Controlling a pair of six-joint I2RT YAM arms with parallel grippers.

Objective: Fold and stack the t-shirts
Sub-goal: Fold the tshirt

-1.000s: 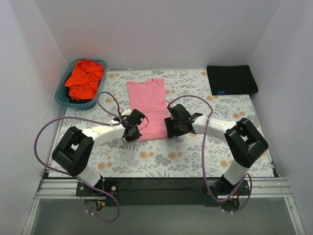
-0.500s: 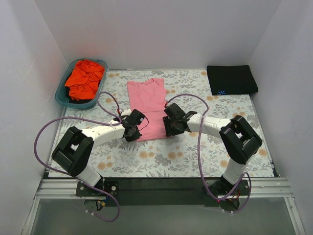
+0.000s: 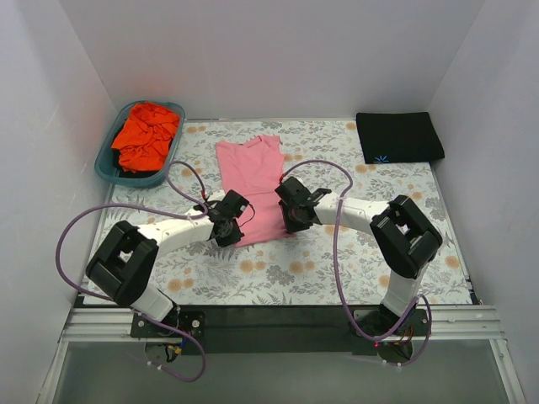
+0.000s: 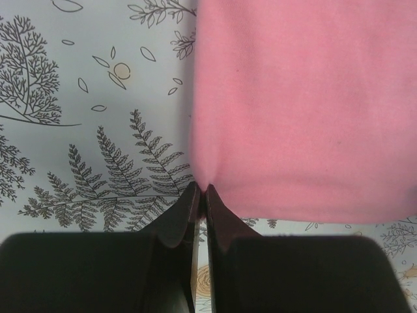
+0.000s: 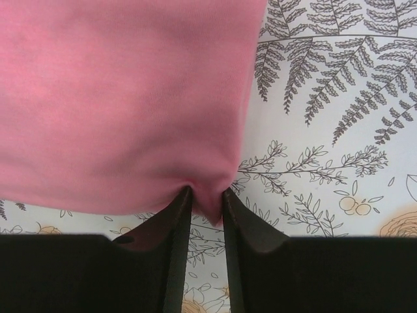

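Note:
A light pink t-shirt (image 3: 253,181) lies folded lengthwise in the middle of the floral table. My left gripper (image 3: 231,220) is shut on its near left corner, seen in the left wrist view (image 4: 201,188). My right gripper (image 3: 289,215) is closing on its near right corner, where pink cloth (image 5: 206,202) bunches between the fingers. A black t-shirt with a small blue logo (image 3: 399,137) lies folded at the back right. An orange-red t-shirt (image 3: 146,134) is crumpled in the basket at the back left.
A teal plastic basket (image 3: 104,171) stands at the back left corner. White walls close in the table on three sides. Purple cables loop above both arms.
Both grippers have barely moved, and the right one has been closing on the pink t-shirt's near edge. The shirt has shifted slightly to the left.

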